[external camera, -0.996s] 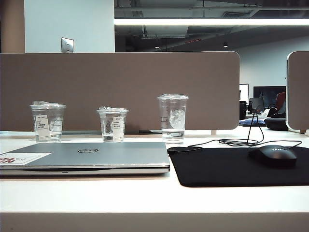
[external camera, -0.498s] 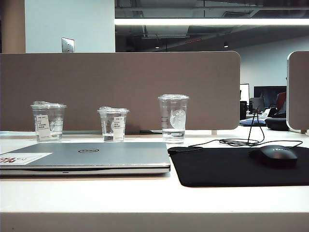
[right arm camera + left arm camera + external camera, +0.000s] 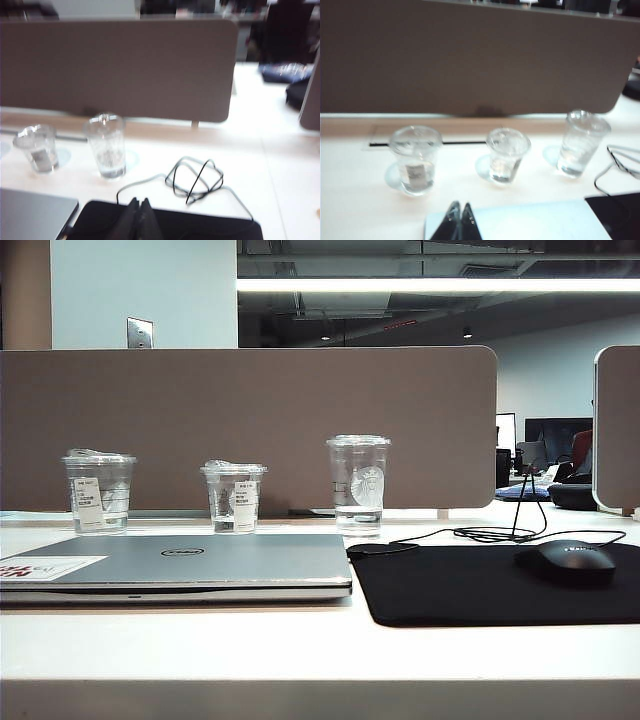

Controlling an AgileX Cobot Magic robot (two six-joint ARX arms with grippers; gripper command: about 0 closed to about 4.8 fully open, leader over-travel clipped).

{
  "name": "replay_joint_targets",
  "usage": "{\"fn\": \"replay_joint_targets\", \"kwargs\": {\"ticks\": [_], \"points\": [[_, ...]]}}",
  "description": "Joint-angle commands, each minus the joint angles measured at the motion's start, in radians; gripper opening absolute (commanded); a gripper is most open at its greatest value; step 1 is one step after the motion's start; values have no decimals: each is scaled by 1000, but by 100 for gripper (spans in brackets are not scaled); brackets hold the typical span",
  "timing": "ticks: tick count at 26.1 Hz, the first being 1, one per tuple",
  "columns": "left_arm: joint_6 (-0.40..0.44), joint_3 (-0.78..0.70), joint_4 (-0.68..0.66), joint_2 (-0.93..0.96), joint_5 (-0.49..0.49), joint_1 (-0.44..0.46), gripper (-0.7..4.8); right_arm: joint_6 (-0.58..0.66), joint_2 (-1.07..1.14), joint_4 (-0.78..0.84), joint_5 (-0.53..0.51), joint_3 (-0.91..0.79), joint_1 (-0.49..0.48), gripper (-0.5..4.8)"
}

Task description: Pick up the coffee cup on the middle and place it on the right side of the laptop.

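While nothing on the desk is gripped, stands far back as a long brown partition (image 3: 250, 425) spanning most of the width. Below it, a pale desk (image 3: 300, 650). Lying shut at near left, the laptop (image 3: 180, 565), silver-grey, round dark logo on the lid, white sticker with red print at its near left corner. Just right of it, touching or nearly so, a black mouse pad (image 3: 470, 585) carrying a black mouse (image 3: 565, 562) toward its right, with a black cable (image 3: 495, 533) looped behind.

Beyond the laptop's far edge, three clear lidded cups in a row, well apart: at far right a taller cup (image 3: 358, 483) with a round logo; in the middle the coffee cup (image 3: 233, 497), short, upright, white sticker on its wall; at far left another short stickered cup (image 3: 98, 491).

Smallest: the left gripper (image 3: 459, 223), dark fingers pressed together, holding nothing, held high well short of the laptop's far edge, nearer than the coffee cup. Likewise the right gripper (image 3: 138, 218), fingers together, empty, high and well short of the mouse pad's far edge and the tall cup.
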Motion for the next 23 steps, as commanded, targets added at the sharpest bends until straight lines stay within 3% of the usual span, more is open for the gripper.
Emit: {"fn": "replay_joint_targets", "kwargs": {"ticks": [1,5,8,9,10,11,12,13,18,23], "points": [[11,31,5,84,6,-43,-6,-20,97,-117,-35,98,1,-6],[58,57,93,261,-6,-142,-6,-156,211,-104,-42,148,71,-5],[96,78,143,363,-25,-187,-6,-151,249,-119,-47,148,107,-6],[116,93,153,406,-11,-189,56,-148,269,-120,-45,148,129,-6],[117,97,164,426,2,-196,159,-148,285,-117,-45,148,141,-6],[117,101,188,451,10,-208,317,-148,294,-117,-45,148,146,-5],[116,103,218,474,9,-215,418,-148,303,-116,-47,148,146,-5],[116,103,266,501,4,-220,479,-148,316,-112,-45,148,146,-5],[116,105,425,610,2,-220,479,-148,357,-42,-70,149,159,-6],[116,124,477,751,-11,-217,479,-148,399,69,-64,154,163,-5]]}}
